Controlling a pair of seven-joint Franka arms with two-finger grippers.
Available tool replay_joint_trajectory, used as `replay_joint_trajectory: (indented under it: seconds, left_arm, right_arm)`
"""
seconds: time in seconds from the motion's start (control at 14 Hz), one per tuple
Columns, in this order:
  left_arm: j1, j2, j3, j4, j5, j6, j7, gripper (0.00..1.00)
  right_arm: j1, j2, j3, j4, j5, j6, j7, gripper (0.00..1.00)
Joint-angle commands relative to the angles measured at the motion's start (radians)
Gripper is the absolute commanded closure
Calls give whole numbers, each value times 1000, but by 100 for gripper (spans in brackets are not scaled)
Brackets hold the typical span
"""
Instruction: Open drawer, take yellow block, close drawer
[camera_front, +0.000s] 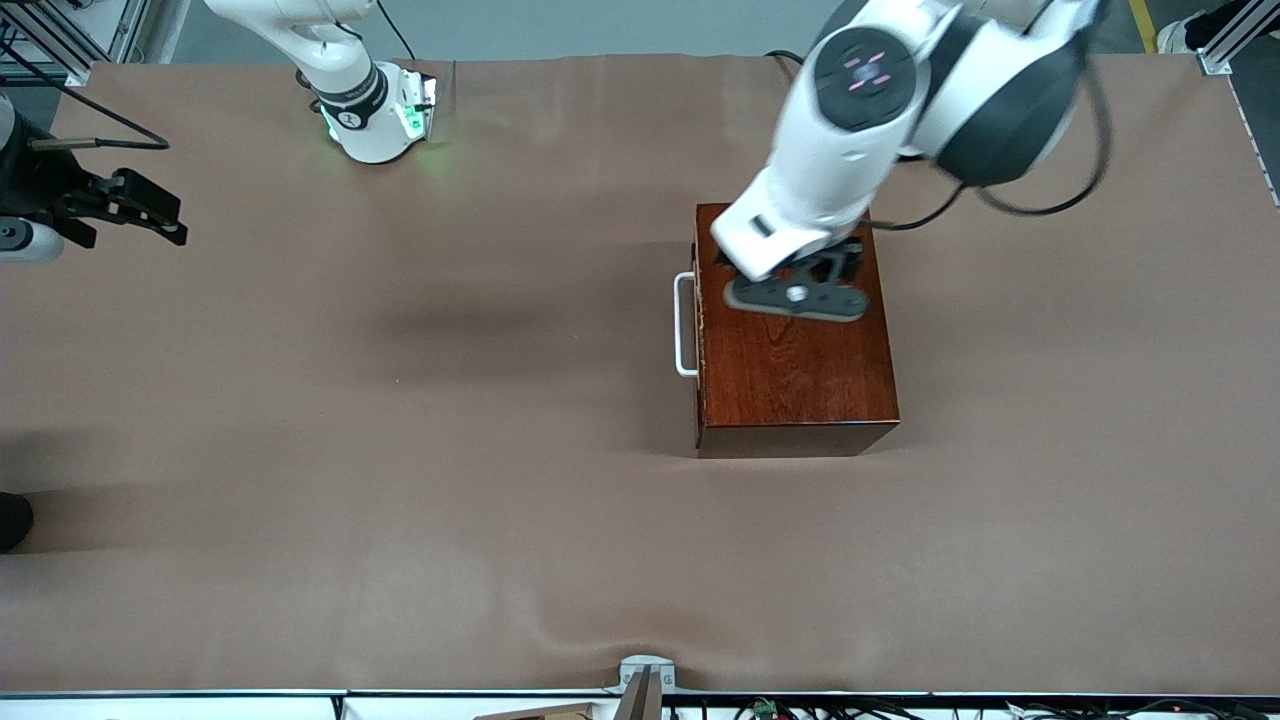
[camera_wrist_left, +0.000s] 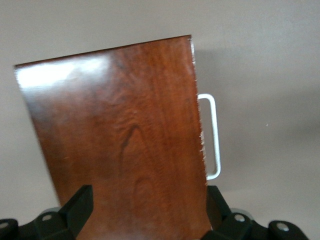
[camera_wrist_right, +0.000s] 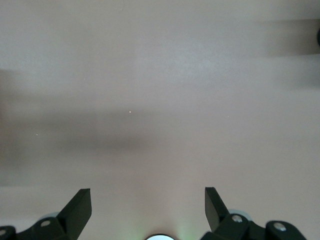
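The glossy mahogany box (camera_front: 795, 370) stands on the brown table, toward the left arm's end. Its drawer (camera_front: 699, 340) is shut, and the white bar handle (camera_front: 684, 325) faces the right arm's end. My left gripper (camera_front: 795, 295) hangs open high over the box's top, at the part farther from the front camera. In the left wrist view its fingers (camera_wrist_left: 80, 205) stand about as wide as the box (camera_wrist_left: 125, 130), with the handle (camera_wrist_left: 212, 135) beside it. My right gripper (camera_front: 165, 220) waits open over bare table at the right arm's end, nothing between its fingers (camera_wrist_right: 80, 207). The yellow block is hidden.
The right arm's base (camera_front: 375, 115) with a green light stands at the table's farthest edge. A small metal bracket (camera_front: 645, 680) sits at the edge nearest the front camera. A dark object (camera_front: 12, 520) pokes in at the right arm's end of the table.
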Motion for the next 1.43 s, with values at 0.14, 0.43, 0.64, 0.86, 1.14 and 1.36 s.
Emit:
replay_joint_trajectory:
  seconds: [0.14, 0.43, 0.64, 0.86, 1.14, 1.36]
  left_arm:
    - [-160, 176, 33, 127, 126, 51, -198, 0]
    - [-377, 282, 228, 172, 124, 90, -286, 0]
    - [-444, 332, 282, 172, 123, 126, -332, 0]
    - [-456, 346, 289, 170, 123, 136, -355, 0]
    - [-456, 380, 288, 159, 124, 125, -355, 0]
    - [-457, 392, 288, 161, 124, 134, -355, 0]
  right_arm:
    - [-23, -16, 13, -14, 18, 5, -13, 0]
    - [-23, -17, 13, -14, 18, 5, -13, 0]
    - [-23, -17, 13, -16, 18, 5, -13, 0]
    - [-23, -16, 13, -16, 18, 5, -13, 0]
    - [-23, -16, 13, -14, 18, 5, -13, 0]
    - [-23, -17, 13, -16, 18, 3, -13, 0]
